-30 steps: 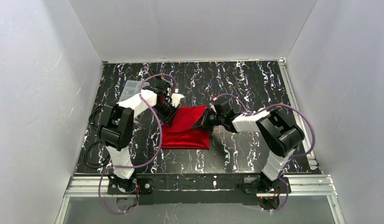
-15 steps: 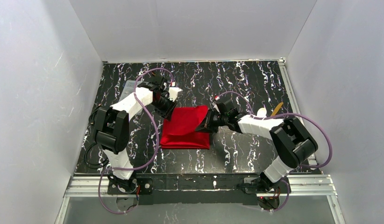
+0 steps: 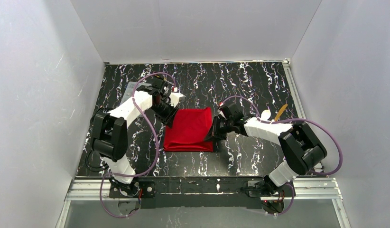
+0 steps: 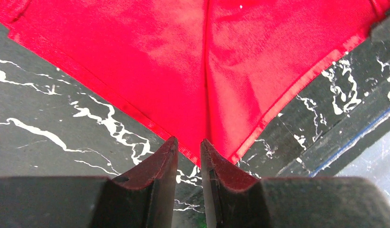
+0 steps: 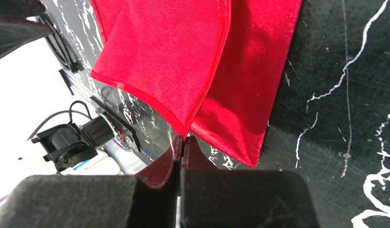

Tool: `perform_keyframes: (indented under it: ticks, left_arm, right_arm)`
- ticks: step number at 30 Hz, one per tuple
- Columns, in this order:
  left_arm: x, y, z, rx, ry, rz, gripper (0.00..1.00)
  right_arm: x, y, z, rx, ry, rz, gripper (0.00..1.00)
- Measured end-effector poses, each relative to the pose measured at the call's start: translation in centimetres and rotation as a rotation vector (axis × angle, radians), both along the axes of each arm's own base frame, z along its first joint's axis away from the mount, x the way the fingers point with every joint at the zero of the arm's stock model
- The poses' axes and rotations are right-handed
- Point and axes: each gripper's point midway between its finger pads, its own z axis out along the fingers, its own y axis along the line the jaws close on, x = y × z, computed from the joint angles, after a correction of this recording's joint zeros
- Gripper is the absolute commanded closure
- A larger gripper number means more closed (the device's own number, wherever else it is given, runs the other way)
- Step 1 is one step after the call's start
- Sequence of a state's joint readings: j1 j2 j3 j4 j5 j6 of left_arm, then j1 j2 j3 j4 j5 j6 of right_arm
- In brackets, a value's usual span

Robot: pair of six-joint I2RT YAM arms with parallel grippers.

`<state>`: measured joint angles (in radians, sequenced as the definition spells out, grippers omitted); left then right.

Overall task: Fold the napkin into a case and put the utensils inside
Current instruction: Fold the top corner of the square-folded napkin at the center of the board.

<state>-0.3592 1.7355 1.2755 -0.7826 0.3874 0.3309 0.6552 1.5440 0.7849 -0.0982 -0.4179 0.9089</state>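
Both arms stretched inward toward the middle. Left gripper (image 4: 188,151) fingers nearly together, slim gap showing; right gripper (image 5: 182,145) clamped fully tight, tilted low.

Napkin (image 3: 189,129) sits mid-table (image 3: 250,80), left gripper (image 3: 170,117) at its far-left corner, right gripper (image 3: 215,133) on its right edge, utensils (image 3: 273,114) further right.

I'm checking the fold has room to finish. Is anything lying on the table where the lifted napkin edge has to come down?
Nothing visible does. Only the right gripper pinches a corner of the napkin; the spoon lies off behind the right arm.
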Motion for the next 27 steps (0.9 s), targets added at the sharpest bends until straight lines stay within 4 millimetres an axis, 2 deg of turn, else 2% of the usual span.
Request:
perform_keyframes:
  ticks: [6, 14, 20, 23, 27]
  left_arm:
    - [-1.7, -0.2, 0.6, -0.038, 0.023, -0.052, 0.78]
    - [-4.8, -0.3, -0.4, -0.033, 0.051, -0.191, 0.80]
    - [-6.3, 0.1, -1.5, -0.012, 0.062, -0.255, 0.80]
    - [-6.6, 0.5, -2.1, 0.010, 0.056, -0.275, 0.81]
    - [-6.9, 0.8, -2.9, 0.040, 0.048, -0.302, 0.81]
  right_arm:
    - [-0.7, -0.5, -0.7, -0.028, 0.016, 0.021, 0.99]
    - [-1.7, -1.4, -2.6, -0.081, 0.062, 0.045, 0.99]
    - [-2.0, -1.6, -3.0, -0.095, 0.068, 0.058, 0.96]
    - [-2.0, -1.7, -3.1, -0.098, 0.071, 0.059, 0.87]
    - [-2.4, -1.9, -3.5, -0.106, 0.080, 0.060, 0.62]
